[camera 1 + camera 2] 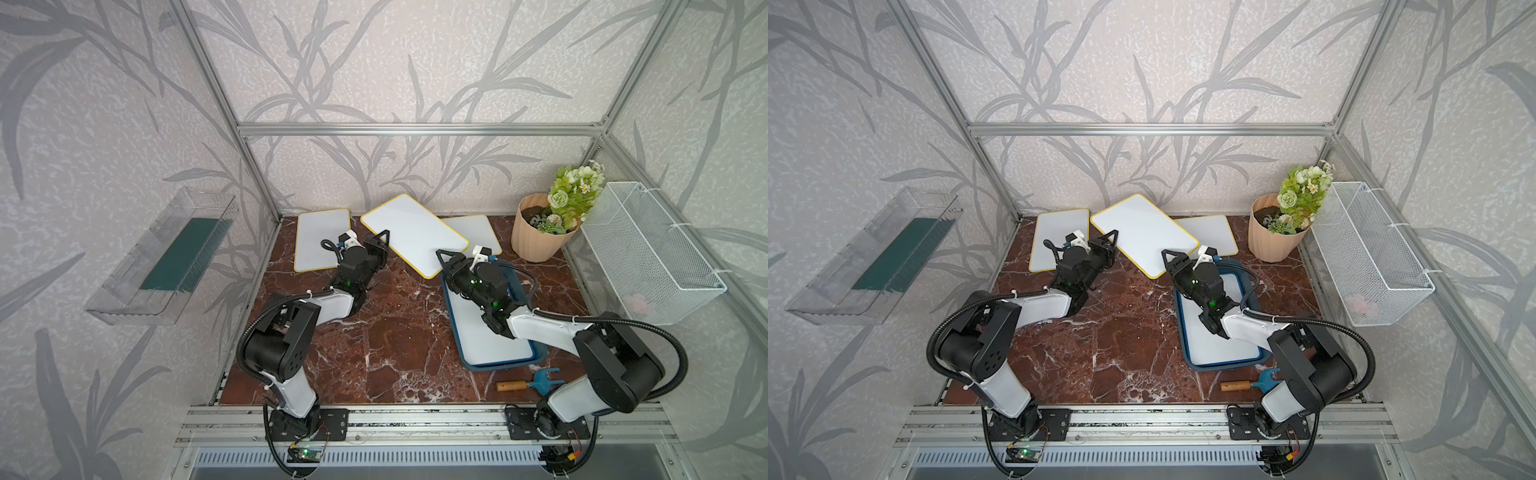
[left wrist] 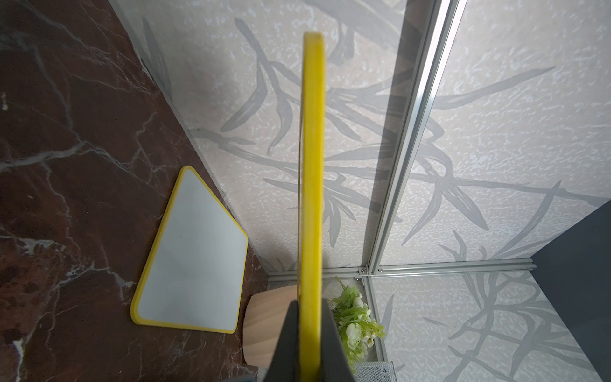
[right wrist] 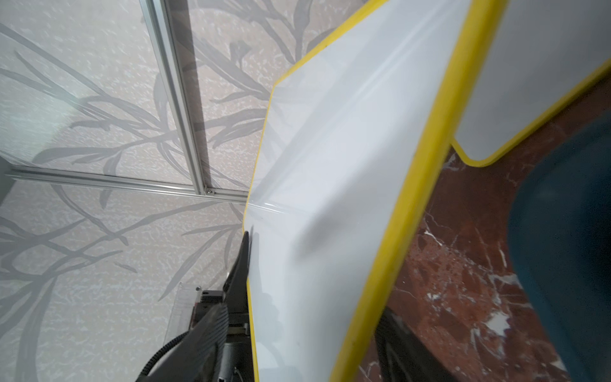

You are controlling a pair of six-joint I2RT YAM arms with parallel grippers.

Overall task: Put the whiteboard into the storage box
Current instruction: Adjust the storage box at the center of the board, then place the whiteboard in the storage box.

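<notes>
Clamping raised whiteboard (image 1: 411,232) at 12 o'clock: left gripper (image 1: 384,237) closed tight on its rim; right gripper (image 1: 442,255) jaws spread, straddling opposite corner; storage box (image 1: 503,366) at 4 o'clock, second board (image 1: 486,332) inside.

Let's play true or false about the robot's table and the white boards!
1. The left gripper's jaws pinch the lifted yellow-edged whiteboard. True.
2. The storage box is empty. False: a second whiteboard already lies in it.
3. The flower pot stands at the back, near the wire basket. True.
4. The wire basket sits on the table. False: it hangs on the side wall.
5. The blue garden fork lies in the storage box. False: it lies on the table beside the box.
</notes>
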